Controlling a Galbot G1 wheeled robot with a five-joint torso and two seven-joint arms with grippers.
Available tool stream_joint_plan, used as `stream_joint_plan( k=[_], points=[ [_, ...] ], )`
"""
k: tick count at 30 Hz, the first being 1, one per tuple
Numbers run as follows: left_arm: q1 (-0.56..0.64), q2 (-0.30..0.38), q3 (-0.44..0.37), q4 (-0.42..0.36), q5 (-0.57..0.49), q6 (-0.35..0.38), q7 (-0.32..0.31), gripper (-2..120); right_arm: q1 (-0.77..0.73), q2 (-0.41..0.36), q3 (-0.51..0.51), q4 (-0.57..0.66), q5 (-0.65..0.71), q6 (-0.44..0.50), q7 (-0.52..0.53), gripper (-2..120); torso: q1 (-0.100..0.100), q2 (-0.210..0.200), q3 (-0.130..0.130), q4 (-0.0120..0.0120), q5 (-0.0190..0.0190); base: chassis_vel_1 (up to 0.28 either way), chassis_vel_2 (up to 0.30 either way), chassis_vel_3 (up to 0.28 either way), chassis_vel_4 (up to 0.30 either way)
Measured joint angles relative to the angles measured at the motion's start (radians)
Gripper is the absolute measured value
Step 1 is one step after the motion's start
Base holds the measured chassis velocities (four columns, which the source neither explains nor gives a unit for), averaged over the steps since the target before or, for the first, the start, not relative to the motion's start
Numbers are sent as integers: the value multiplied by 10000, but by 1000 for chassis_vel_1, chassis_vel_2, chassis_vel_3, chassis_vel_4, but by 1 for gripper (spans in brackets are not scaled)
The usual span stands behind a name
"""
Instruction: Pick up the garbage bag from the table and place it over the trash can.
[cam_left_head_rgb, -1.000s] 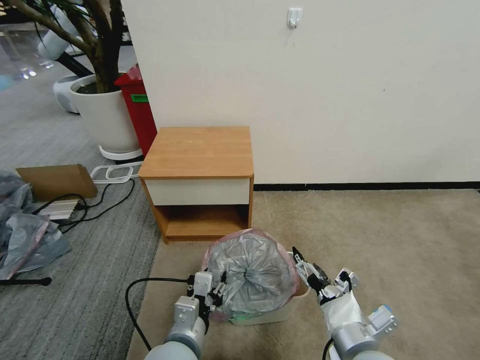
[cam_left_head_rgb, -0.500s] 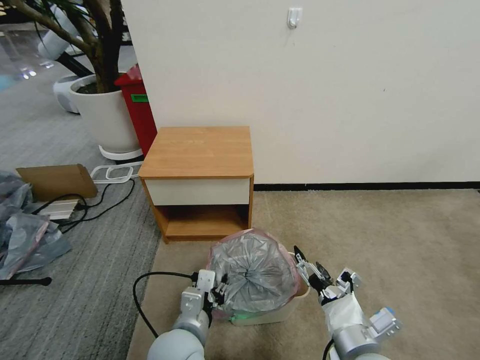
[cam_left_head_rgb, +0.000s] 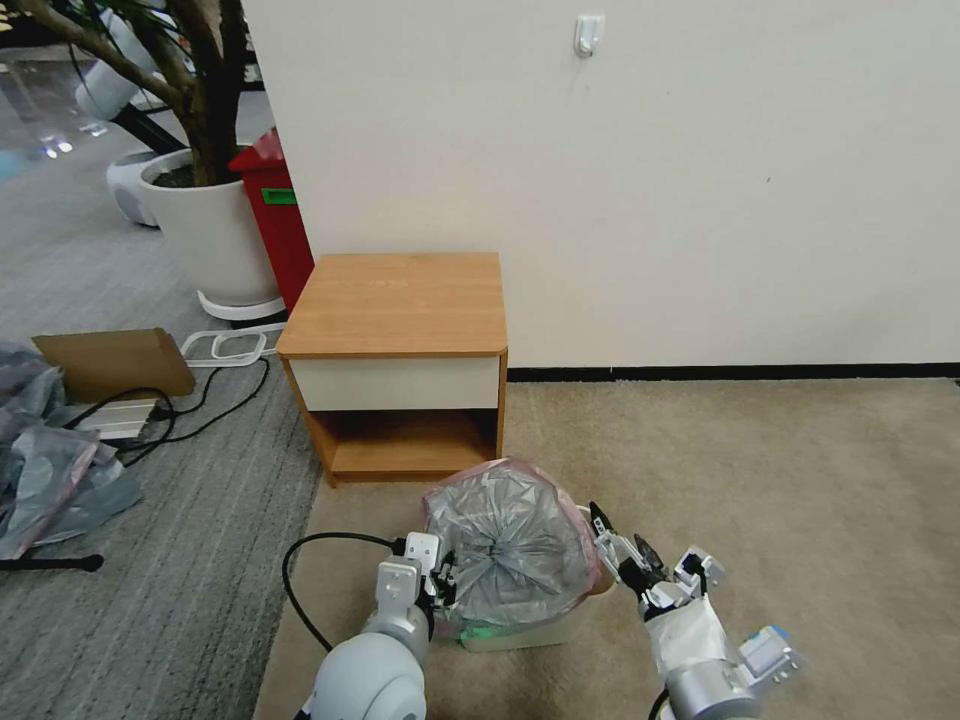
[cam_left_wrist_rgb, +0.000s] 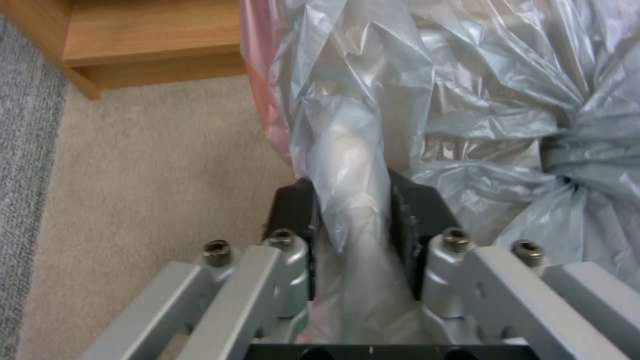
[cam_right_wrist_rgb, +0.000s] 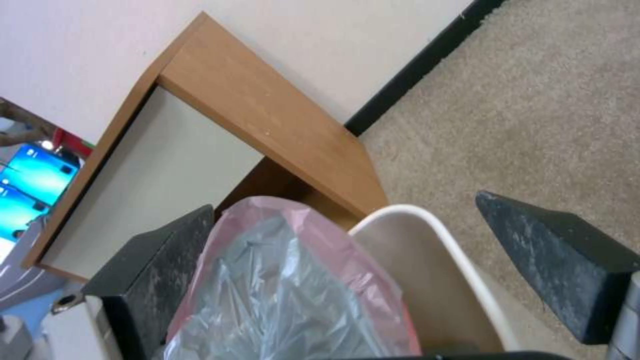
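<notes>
1. The garbage bag (cam_left_head_rgb: 508, 548) sits bunched on the trash can (cam_left_head_rgb: 525, 630), on the carpet in front of the nightstand (cam_left_head_rgb: 398, 300).
2. The left pincer (cam_left_wrist_rgb: 353, 210) clamps a fold of the bag; pull gently outward and down over the rim.
3. The right pincer (cam_left_head_rgb: 622, 545) stands spread at the right rim, holding nothing; it should take the pink edge there.

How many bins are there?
2: the trash can on the carpet between both grippers, under the garbage bag, and a red bin beside the plant pot.
</notes>
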Motion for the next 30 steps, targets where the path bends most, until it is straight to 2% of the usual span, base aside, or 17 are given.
stream_joint_plan(
  k=[4,9,12,16,17,20,26,30],
  points=[
    [-61,-36,20,89,-43,-8,-69,10,21,21,-9,-37,-35,4,-4,100,0,0,0,-1,-1,0,0,0,0],
    [25,-65,-7,145,-8,-240,-64,9,84,1,38,17,-389,31,-137,100,0,0,0,0,0,0,0,0,0],
    [145,-63,-28,209,156,-677,23,9,89,-30,70,183,-1012,87,-414,100,0,0,-1,-1,0,0,0,0,0],
    [565,12,-182,188,624,-1833,584,9,67,-204,91,430,-3191,223,-1510,100,0,-1,0,1,-1,0,0,0,0],
    [565,12,-182,188,624,-1833,584,9,67,-204,91,430,-3191,223,-1510,100,0,-1,0,1,-1,0,0,0,0],
    [762,74,-327,-12,899,-2300,1039,9,131,-297,69,353,-4415,356,-2166,100,0,0,0,0,0,0,0,0,0],
    [1102,233,-748,-409,1516,-3173,1945,9,389,-286,-41,262,-4877,152,-2347,100,0,-1,0,0,0,0,0,0,0],
    [1252,303,-974,-576,1806,-3501,2284,9,437,-257,-55,206,-4862,97,-2328,98,0,-1,0,1,0,0,0,0,0]
  ],
)
